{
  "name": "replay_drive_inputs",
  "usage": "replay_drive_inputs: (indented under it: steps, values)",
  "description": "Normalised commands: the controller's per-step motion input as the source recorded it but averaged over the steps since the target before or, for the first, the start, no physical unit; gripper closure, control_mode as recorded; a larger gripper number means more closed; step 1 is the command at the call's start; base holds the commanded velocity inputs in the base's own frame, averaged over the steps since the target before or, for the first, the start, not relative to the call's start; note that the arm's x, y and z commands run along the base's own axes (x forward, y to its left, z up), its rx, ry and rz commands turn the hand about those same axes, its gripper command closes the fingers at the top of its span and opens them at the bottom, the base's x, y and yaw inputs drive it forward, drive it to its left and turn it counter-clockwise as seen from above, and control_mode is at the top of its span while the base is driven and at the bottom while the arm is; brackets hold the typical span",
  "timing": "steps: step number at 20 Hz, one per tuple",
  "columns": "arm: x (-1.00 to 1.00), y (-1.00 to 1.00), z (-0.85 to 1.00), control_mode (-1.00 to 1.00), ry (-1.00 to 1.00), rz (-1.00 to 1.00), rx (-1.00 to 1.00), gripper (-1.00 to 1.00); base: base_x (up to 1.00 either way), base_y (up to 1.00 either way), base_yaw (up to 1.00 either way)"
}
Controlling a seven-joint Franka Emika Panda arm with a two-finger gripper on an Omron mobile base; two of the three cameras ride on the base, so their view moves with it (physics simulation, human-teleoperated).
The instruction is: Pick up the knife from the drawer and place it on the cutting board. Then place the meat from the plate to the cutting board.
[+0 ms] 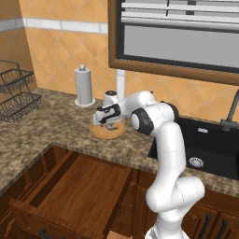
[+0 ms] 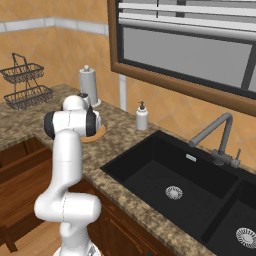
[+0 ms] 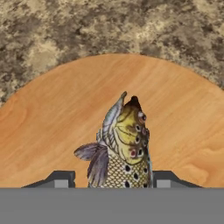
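Meat [image 3: 124,144] is a fish: yellow-brown spotted body, grey fins, lying on the plate [image 3: 52,127] with its head toward the plate's rim. Plate [image 1: 100,133] is round, orange-tan wood grain, flat on the bench near the wall. Drawer [image 1: 74,191] is pulled open below the bench edge, reddish-brown, flat wood-grain bottom showing.

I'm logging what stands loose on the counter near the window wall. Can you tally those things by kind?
Paper towel roll: 1
Soap dispenser: 1
Wire basket rack: 1
Plate: 1
Fish (the meat): 1, on the plate between the gripper fingertips
Total: 5
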Motion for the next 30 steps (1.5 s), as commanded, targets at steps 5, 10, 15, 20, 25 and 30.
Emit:
replay_drive_inputs:
  steps: [5, 10, 15, 20, 25, 30]
  values:
    - [0.0, 0.0, -0.01, -1.0, 0.03, 0.0, 0.0, 1.0, 0.0, 0.0, 0.0]
    - [-0.21, -0.01, 0.06, -1.0, 0.0, -0.01, 0.0, 1.0, 0.0, 0.0, 0.0]
    - [-0.82, -0.2, 0.51, -1.0, -0.03, -0.02, 0.01, 1.0, 0.0, 0.0, 0.0]
    - [-1.0, -0.26, 0.68, -1.0, 0.0, 0.0, 0.02, 1.0, 0.0, 0.0, 0.0]
    - [-1.0, -0.26, 0.51, -1.0, -0.01, -0.02, 0.02, 1.0, 0.0, 0.0, 0.0]
    - [-1.0, -0.25, 0.22, -1.0, -0.12, -0.04, 0.03, 1.0, 0.0, 0.0, 0.0]
